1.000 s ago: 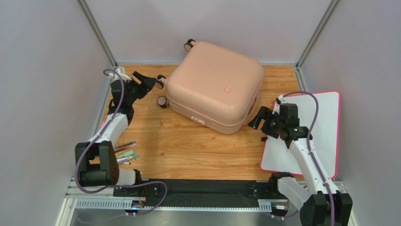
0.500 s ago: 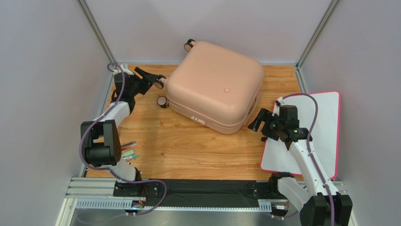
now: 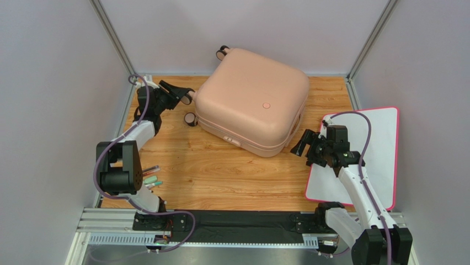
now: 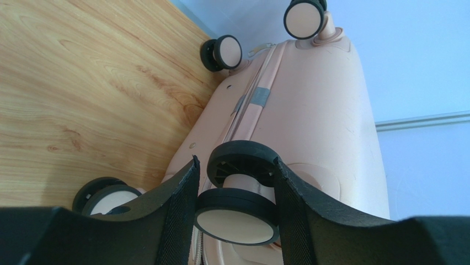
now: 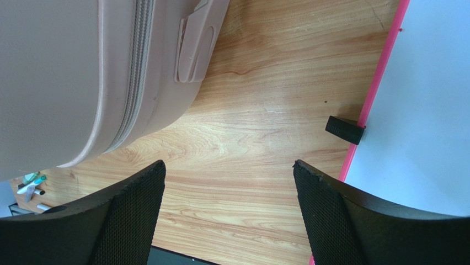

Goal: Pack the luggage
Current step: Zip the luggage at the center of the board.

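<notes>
near the left edge lie pens (image 3: 148, 179); bare wooden tabletop (image 3: 220, 176) spreads mid-table. the right gripper (image 3: 302, 144) hangs with fingers spread wide, holding nothing, between the white board (image 3: 380, 138) at the right edge and the closed luggage (image 3: 251, 99) by the far edge. the left gripper (image 4: 236, 165) clamps the luggage's caster wheel (image 4: 237, 223). pale walls (image 3: 49, 83) enclose all.
</notes>
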Controlling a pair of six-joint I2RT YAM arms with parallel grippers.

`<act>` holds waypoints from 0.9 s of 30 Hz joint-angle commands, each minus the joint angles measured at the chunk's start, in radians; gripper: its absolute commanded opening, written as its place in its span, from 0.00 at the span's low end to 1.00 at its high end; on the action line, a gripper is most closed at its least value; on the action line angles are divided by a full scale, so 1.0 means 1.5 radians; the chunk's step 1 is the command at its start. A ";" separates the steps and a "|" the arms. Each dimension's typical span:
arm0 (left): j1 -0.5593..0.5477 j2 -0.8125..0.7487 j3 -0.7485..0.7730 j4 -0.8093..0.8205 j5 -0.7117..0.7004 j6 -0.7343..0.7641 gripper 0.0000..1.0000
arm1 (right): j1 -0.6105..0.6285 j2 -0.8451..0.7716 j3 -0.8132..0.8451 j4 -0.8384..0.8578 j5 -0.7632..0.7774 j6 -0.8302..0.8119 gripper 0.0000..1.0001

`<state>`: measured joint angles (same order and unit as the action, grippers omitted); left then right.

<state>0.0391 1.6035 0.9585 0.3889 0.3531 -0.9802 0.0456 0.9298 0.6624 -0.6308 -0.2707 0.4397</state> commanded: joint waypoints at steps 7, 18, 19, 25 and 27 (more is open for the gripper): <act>-0.022 -0.056 -0.119 0.109 0.032 -0.035 0.00 | 0.001 -0.012 -0.005 0.026 0.003 0.000 0.86; -0.050 -0.176 -0.242 0.136 0.033 -0.005 0.00 | 0.001 0.034 0.030 0.036 0.029 0.025 0.87; -0.051 -0.191 -0.253 0.135 0.029 -0.002 0.00 | 0.001 0.032 0.028 0.035 0.028 0.027 0.87; -0.071 -0.313 -0.326 0.114 0.005 0.024 0.00 | 0.001 -0.008 0.023 0.031 -0.013 0.034 0.88; -0.078 -0.350 -0.345 0.107 0.006 0.029 0.00 | 0.001 -0.017 0.023 0.027 -0.017 0.033 0.90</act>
<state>-0.0429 1.1557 0.4725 0.5770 0.2974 -0.9733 0.0425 0.9386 0.6621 -0.6380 -0.2413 0.4671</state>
